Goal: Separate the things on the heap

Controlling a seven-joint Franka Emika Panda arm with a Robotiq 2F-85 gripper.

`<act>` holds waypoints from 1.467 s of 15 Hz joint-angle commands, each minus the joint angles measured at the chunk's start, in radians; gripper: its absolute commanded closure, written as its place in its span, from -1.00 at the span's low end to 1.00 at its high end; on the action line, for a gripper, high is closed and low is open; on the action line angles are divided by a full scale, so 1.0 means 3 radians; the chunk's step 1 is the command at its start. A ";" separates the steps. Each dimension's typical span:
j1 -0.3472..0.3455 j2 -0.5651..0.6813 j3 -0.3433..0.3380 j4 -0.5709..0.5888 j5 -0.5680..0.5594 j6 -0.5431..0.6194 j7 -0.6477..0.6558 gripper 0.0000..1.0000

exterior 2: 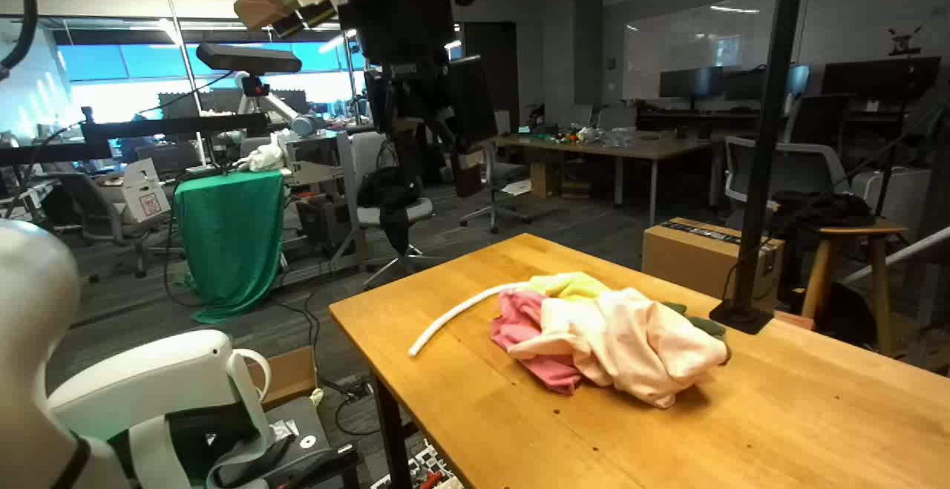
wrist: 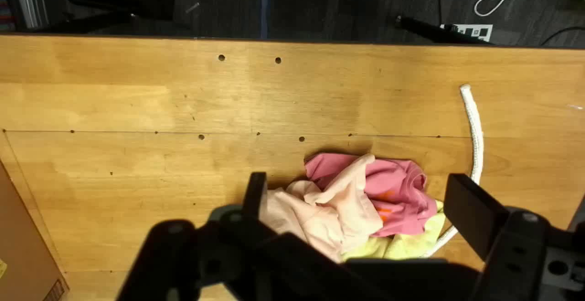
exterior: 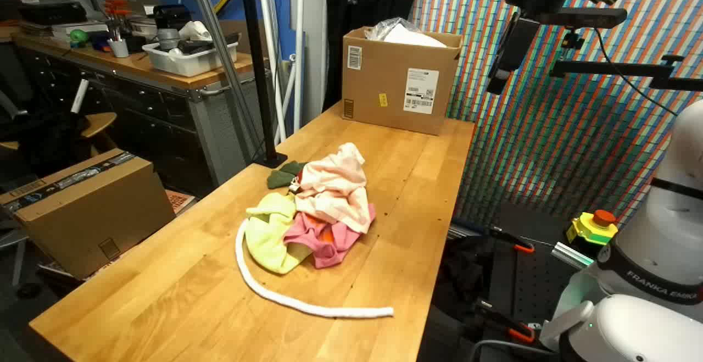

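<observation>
Wooden counter [exterior: 165, 296]: box [exterior: 390, 90] by a short edge.
Heap [exterior 2: 623, 340]: nearer the long edge with the post [exterior 2: 764, 170]; broad wood strip opposite.
Rope [wrist: 476, 141]: beside the yellow cloth [exterior: 269, 235], tip short of the opposite edge.
End effector [wrist: 356, 196]: fingers [wrist: 473, 214] apart, above the counter.
Floor [exterior 2: 460, 248]: dark, beyond the edges.

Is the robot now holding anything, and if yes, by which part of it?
Nothing is held: the fingers stand open, clear of the heap.

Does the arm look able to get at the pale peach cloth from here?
Likely yes: the tool hangs open above the table, and the pale peach cloth lies over the pink cloth, with nothing seen covering it.
</observation>
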State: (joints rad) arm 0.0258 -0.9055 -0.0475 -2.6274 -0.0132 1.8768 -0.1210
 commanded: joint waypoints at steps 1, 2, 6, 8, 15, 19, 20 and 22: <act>-0.0001 0.0001 0.0002 0.0015 0.0001 -0.0008 0.0000 -1.00; -0.0001 -0.0004 0.0002 0.0021 0.0001 -0.0008 0.0000 -1.00; 0.0000 0.0010 0.0012 0.0034 -0.0016 0.0003 -0.0008 -1.00; 0.0015 0.0105 0.0020 0.0087 -0.0037 0.0069 -0.0033 -1.00; 0.0127 0.0798 -0.0031 0.0480 -0.0045 0.0716 -0.0344 -1.00; 0.0209 0.1322 -0.0056 0.0726 -0.0022 0.1112 -0.0595 -1.00; 0.0214 0.1437 -0.0043 0.0791 -0.0036 0.1153 -0.0641 -1.00; 0.0217 0.1651 -0.0014 0.0883 -0.0082 0.1266 -0.0741 -1.00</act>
State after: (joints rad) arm 0.0759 -0.5238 -0.0482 -2.4435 -0.0216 2.2128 -0.2900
